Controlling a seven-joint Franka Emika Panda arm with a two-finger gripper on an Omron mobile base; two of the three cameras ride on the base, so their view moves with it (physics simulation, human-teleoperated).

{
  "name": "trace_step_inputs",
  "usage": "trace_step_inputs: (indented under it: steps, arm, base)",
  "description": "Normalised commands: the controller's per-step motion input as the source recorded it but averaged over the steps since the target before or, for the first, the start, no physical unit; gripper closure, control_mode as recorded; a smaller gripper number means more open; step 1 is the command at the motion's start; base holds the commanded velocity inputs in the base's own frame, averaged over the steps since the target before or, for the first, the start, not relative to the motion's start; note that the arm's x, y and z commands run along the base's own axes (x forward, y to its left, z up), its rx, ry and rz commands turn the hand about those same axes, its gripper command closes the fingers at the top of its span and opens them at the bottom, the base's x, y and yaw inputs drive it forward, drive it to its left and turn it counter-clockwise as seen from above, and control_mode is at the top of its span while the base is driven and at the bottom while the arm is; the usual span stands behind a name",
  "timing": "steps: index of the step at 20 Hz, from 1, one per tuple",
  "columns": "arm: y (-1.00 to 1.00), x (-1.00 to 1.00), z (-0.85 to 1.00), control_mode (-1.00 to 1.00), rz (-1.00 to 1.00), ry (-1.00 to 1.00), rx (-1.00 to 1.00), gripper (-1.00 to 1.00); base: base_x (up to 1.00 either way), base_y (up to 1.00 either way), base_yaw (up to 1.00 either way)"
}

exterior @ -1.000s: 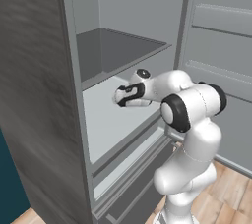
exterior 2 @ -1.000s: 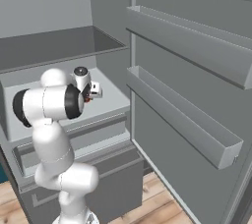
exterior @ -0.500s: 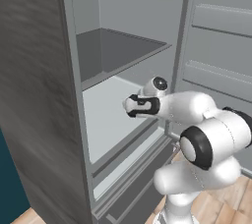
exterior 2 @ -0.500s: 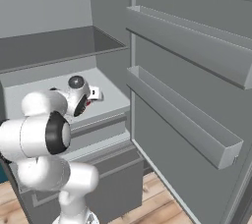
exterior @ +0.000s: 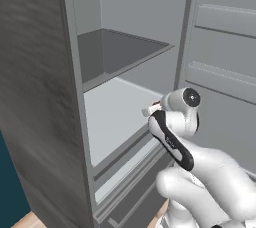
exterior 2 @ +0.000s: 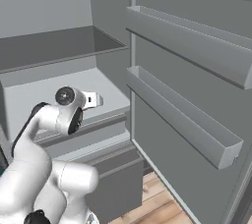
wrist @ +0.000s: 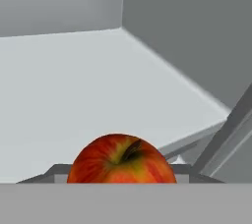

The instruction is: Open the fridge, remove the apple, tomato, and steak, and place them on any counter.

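The fridge point(exterior: 40, 97) stands open, its door point(exterior 2: 197, 95) swung out to the right. My gripper point(exterior: 150, 110) point(exterior 2: 96, 100) hovers at the front edge of the lower pale grey shelf point(exterior: 115, 117), pointing into the fridge. It is shut on the apple point(wrist: 121, 161), a red fruit with yellow streaks and a dark stem that sits close at the bottom of the hand view. A sliver of red shows at the hand point(exterior: 156, 104). The shelf behind the apple point(wrist: 74, 85) is bare. The tomato, the steak and the counter are out of view.
The upper shelf point(exterior: 125, 52) carries nothing. Two long door bins point(exterior 2: 182, 41) point(exterior 2: 187, 120) jut from the door at the right. The bottom drawer point(exterior 2: 118, 179) lies below the hand. Wooden floor point(exterior 2: 152, 198) shows beneath the door.
The arm has drawn back out of the fridge toward the base. The hand with the apple has come from over the shelf to its front edge.
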Motion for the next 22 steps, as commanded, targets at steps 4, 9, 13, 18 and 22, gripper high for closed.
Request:
trace_step_inputs:
  steps: [4,9,13,18,22]
  arm:
    - [-0.16,-1.0,1.0,-1.0,0.0,-0.05,-0.07,1.0]
    - [-0.12,-1.0,1.0,-1.0,0.0,-0.02,-0.06,1.0]
    - [-0.05,-1.0,1.0,-1.0,-0.02,0.0,-0.03,1.0]
    - [-0.04,-0.91,0.79,-1.0,-0.02,0.0,-0.01,1.0]
    - [0.0,-0.65,0.63,-1.0,0.0,0.01,0.0,1.0]
  base:
    - [0.0,0.0,0.0]
    - [0.0,0.0,0.0]
    - [0.0,0.0,0.0]
    - [0.0,0.0,0.0]
    - [0.0,0.0,0.0]
